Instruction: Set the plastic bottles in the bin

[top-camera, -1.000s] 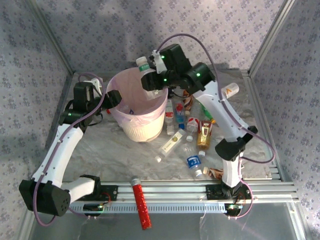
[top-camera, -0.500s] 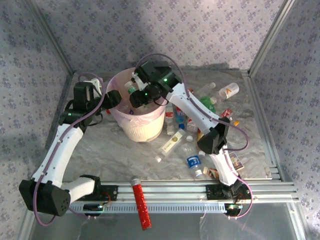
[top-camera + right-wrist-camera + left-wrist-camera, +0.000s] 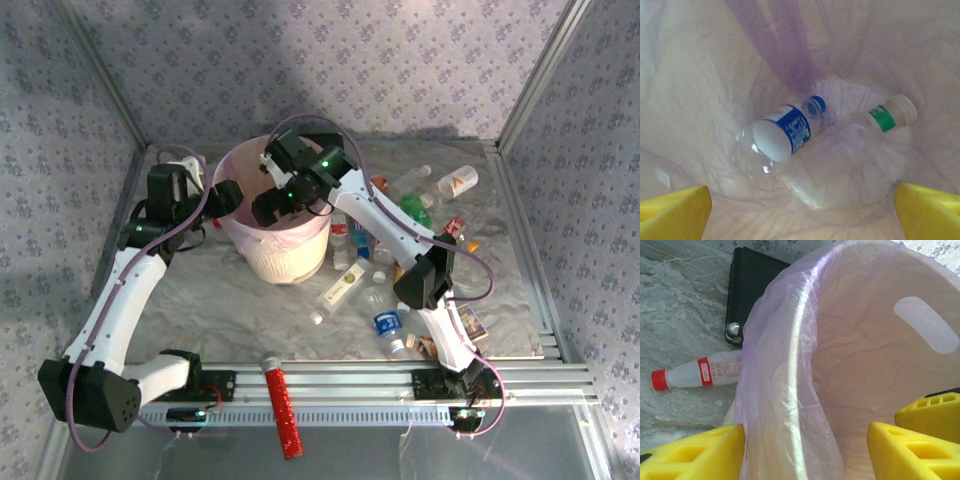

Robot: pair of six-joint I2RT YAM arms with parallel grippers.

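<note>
Looking into the bin (image 3: 285, 255), we see a blue-labelled bottle (image 3: 785, 134) and a green-labelled bottle (image 3: 887, 116) lying near each other on its bottom; our right gripper (image 3: 801, 215) hangs over them, jaws spread wide and empty; our left gripper (image 3: 805, 452) sits part open at the bin's rim, one finger outside, one inside; more bottles (image 3: 345, 285) lie scattered on the table (image 3: 250, 310) to the bin's right.
</note>
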